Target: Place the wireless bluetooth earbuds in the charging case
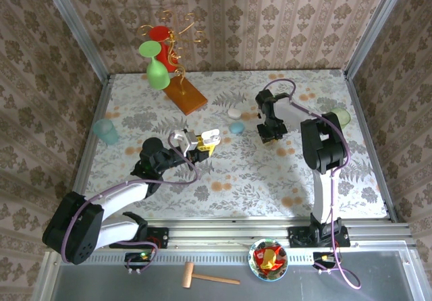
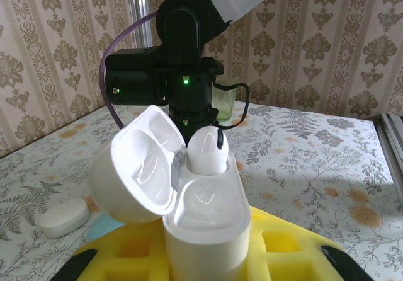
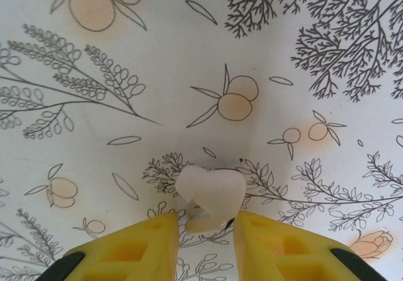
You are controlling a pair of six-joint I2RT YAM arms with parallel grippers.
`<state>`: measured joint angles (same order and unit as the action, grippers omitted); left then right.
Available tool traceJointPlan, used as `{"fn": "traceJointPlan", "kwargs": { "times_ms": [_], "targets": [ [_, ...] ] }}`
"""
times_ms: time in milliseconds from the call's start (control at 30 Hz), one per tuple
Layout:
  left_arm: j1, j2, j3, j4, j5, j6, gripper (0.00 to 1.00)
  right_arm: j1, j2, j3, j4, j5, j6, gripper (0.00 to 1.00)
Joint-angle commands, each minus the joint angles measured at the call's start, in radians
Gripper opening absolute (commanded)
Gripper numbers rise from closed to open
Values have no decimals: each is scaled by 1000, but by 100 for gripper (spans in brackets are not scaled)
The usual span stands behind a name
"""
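My left gripper is shut on a white charging case, held upright between its yellow pads left of the table's middle. The lid is flipped open to the left. One white earbud sits in the far slot, and the near slot is hollow. My right gripper points down at the table, right of centre. A second white earbud lies on the cloth at its fingertips. The right pad touches it, while the left pad stands a sliver off, so the jaws are narrowly open.
A closed white oval case and a pale blue one lie between the grippers. A wire stand with red and green glasses is at the back left. A teal cup sits at the left edge, a green cup at the right.
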<state>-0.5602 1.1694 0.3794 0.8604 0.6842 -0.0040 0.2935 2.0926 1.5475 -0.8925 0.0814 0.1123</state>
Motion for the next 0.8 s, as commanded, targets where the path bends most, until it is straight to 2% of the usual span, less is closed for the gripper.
{"fn": "traceJointPlan", "kwargs": {
  "times_ms": [0, 467, 767],
  "targets": [
    [5, 1, 6, 18, 21, 5, 6, 5, -56, -15, 22, -30, 25, 30],
    [5, -25, -7, -8, 9, 22, 6, -11, 10, -5, 44, 0, 49, 18],
    [5, -25, -5, -6, 6, 22, 6, -5, -93, -46, 40, 93, 55, 8]
  ]
}}
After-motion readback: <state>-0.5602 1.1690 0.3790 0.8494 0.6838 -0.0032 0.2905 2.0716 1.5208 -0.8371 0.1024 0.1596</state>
